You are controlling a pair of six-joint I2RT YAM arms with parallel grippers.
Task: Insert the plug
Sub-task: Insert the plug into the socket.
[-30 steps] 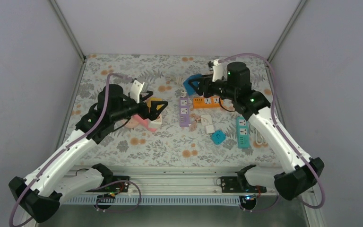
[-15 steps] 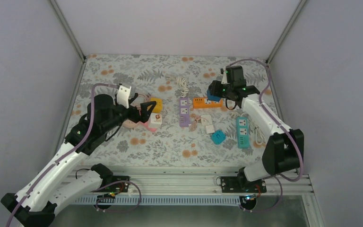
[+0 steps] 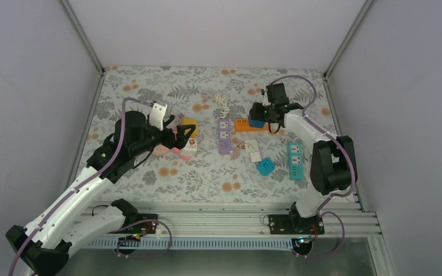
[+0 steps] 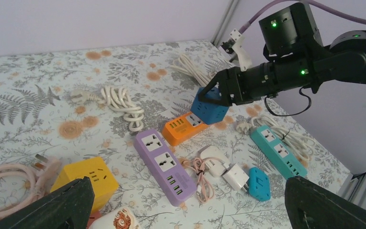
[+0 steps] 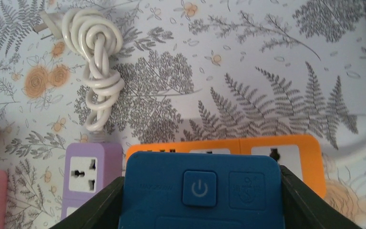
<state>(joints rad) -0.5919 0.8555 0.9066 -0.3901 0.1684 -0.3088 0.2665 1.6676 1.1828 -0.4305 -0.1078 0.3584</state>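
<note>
My right gripper (image 3: 257,115) is shut on a blue cube socket (image 3: 256,121) with a power button on its face (image 5: 201,190). It holds the cube tilted, low over one end of the orange power strip (image 3: 247,125), as the left wrist view (image 4: 209,105) also shows. My left gripper (image 3: 183,135) is open and empty above a yellow cube socket (image 3: 190,126). A purple strip (image 4: 164,165), white plugs (image 4: 233,176) and a small blue adapter (image 4: 259,183) lie between its fingers in the left wrist view.
A teal strip (image 3: 294,160) with a white cord lies at the right. A coiled white cable (image 5: 97,43) lies behind the purple strip. Pink cable and a pink-white block (image 3: 185,147) lie under my left gripper. Walls enclose the table.
My right arm has folded back and come down, carrying the blue cube right and lower to the orange strip. My left gripper pulled back left, then returned slightly to the right.
</note>
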